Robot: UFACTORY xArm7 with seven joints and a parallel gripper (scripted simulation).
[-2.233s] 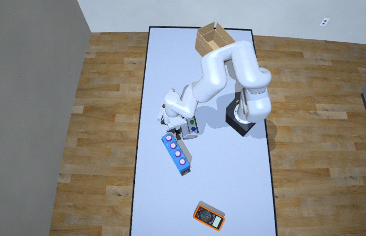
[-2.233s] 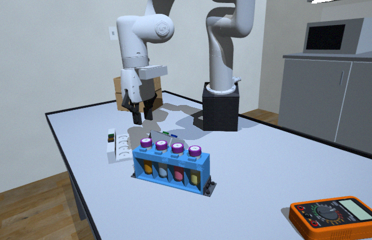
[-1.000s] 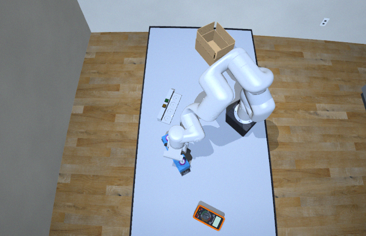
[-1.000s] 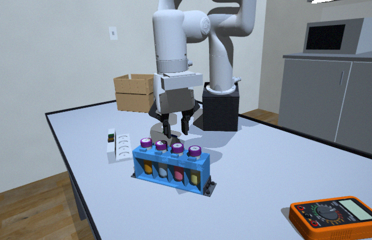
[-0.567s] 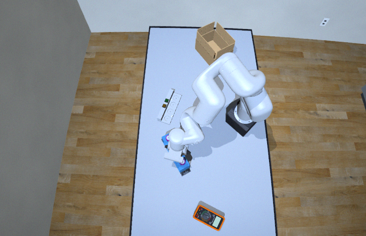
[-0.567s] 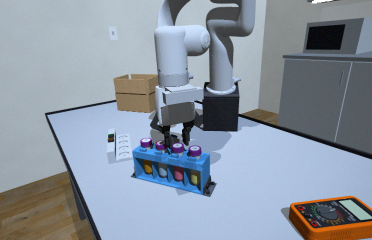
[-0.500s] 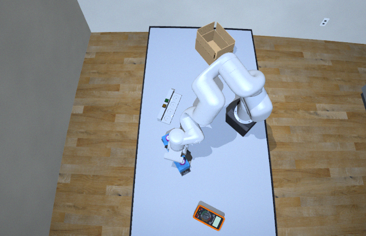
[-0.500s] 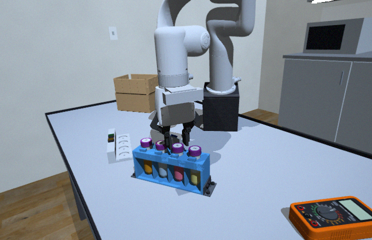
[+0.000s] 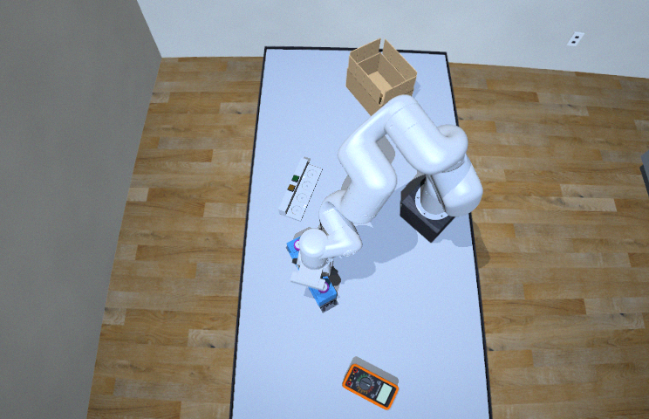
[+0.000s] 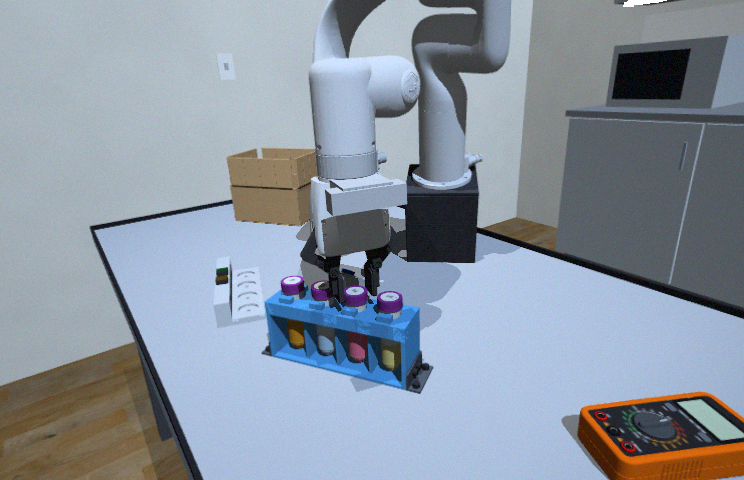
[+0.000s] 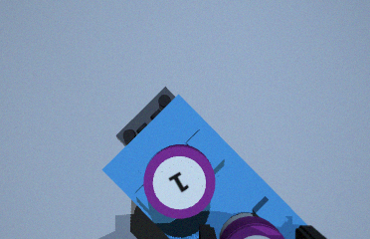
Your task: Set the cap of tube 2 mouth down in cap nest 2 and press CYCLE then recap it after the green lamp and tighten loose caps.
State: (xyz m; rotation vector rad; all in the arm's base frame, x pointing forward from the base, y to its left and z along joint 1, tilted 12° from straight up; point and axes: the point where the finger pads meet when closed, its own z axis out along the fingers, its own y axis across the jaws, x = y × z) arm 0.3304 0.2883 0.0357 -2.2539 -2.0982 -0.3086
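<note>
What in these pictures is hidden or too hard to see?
- Key housing: top view, under the white arm.
- Second purple cap: wrist view, cut off by the bottom edge, number unseen.
- Lamps on the white cap tray: too small to tell whether lit.

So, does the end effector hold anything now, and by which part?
Nothing is held. The end effector stands open at the cap of tube 2, without gripping it.

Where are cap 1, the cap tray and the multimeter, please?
Cap 1 (image 11: pixel 179 182): wrist view, on its white numbered top.
Cap tray (image 9: pixel 305 189): top view, on its white nest plate.
Multimeter (image 10: pixel 647 423): exterior view, on its dial.
</note>
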